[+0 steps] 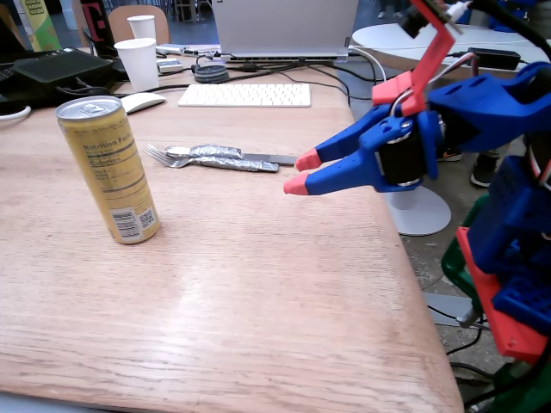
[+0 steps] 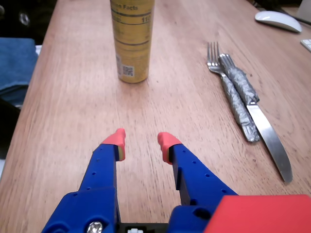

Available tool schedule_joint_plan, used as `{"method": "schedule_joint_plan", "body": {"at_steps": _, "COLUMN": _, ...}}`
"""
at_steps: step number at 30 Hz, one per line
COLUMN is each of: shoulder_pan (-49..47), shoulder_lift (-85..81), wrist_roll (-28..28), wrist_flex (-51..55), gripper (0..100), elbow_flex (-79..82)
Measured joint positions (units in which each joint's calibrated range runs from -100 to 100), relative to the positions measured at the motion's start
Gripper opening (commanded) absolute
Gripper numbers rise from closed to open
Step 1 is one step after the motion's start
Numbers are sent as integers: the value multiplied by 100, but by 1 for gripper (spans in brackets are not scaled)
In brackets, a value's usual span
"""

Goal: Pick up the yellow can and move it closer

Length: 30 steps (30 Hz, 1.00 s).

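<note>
The yellow can (image 1: 109, 169) stands upright on the wooden table at the left of the fixed view, silver pull-tab top up, black nutrition text and a white barcode patch near its base. In the wrist view the yellow can (image 2: 131, 43) rises at top centre, its top cut off by the frame. My blue gripper (image 1: 302, 172) with red fingertips hovers above the table to the right of the can, well apart from it. Seen from the wrist, the gripper (image 2: 141, 141) points toward the can, open, with bare wood showing between its fingertips.
A fork and a knife (image 1: 219, 157) with foil-wrapped handles lie left of the gripper in the fixed view, also in the wrist view as fork and knife (image 2: 243, 102). Farther back are a keyboard (image 1: 245, 95), a white mouse (image 1: 140, 101), paper cups (image 1: 138, 62) and a laptop (image 1: 284, 26). The table's edge (image 1: 413, 258) runs under the arm.
</note>
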Motion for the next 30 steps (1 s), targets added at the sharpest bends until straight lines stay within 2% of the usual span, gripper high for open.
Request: {"method": "schedule_joint_plan", "body": {"at_steps": 30, "shoulder_pan": -122, "shoulder_lift": 52, "wrist_roll": 34, "wrist_flex": -17, "gripper": 15, "elbow_flex": 0}}
